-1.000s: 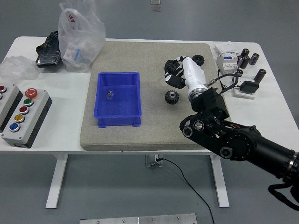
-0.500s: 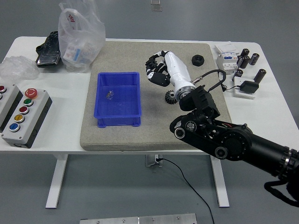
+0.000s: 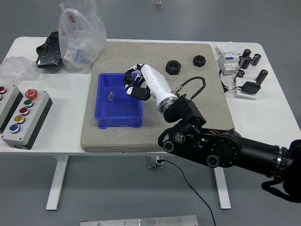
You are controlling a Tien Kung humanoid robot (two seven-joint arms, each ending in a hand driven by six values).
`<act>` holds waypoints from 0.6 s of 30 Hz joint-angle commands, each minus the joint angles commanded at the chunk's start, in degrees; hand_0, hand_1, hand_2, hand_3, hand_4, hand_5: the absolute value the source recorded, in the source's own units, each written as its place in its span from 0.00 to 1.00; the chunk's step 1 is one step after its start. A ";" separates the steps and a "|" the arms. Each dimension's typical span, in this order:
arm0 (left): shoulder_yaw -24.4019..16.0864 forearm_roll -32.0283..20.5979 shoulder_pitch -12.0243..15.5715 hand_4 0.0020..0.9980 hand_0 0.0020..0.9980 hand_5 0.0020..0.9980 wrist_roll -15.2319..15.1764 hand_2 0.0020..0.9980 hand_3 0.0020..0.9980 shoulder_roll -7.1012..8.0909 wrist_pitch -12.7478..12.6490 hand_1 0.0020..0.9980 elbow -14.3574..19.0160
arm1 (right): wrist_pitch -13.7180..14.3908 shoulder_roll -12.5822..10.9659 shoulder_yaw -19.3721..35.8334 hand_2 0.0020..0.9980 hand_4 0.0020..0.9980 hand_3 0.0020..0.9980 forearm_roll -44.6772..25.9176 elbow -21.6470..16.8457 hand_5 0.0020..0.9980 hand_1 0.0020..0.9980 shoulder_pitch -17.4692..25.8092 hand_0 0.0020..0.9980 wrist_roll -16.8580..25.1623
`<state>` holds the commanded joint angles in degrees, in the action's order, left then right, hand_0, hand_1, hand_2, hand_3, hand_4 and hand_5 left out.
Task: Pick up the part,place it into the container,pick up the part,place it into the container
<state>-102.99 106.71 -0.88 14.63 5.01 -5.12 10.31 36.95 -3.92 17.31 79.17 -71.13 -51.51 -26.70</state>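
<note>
Head view: right hand is over the right rim of the blue container, white forearm running back down-right to the black arm. Fingers are curled around something dark, probably a black gear part; the hand covers most of it, so can't confirm the shape. The hand sits above the bin's right wall; can't tell if it touches the rim.

Container sits on the left half of the grey felt mat. Inside it there's one small metallic bit near the left-centre of the floor.

Two black hex nuts on the mat's far side: larger nut just right of the hand, smaller nut further right near the mat's far right corner. They are apart from each other, both lying flat.

Left arm isn't in frame.

Rest of the tabletop:
- clear plastic bag with packets, upright at the mat's far left corner
- black crumpled item left of the bag
- bubble wrap at the far left edge
- grey button box with coloured buttons, near left; a second box is cut off by the picture's edge
- right side: white electrical module, several black cylinders, and a small white block with a black top, cable running from it to the module
</note>
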 joint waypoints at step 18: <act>-0.29 0.25 0.07 0.75 0.74 0.61 0.20 0.62 0.74 0.13 -0.09 0.65 0.00 | -16.16 3.12 -4.32 0.37 0.53 0.47 21.35 3.12 0.07 0.45 -2.85 0.23 -10.28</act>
<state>-103.27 106.96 -0.81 14.83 5.14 -5.21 10.31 20.79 -0.80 12.99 100.52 -68.01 -54.36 -36.98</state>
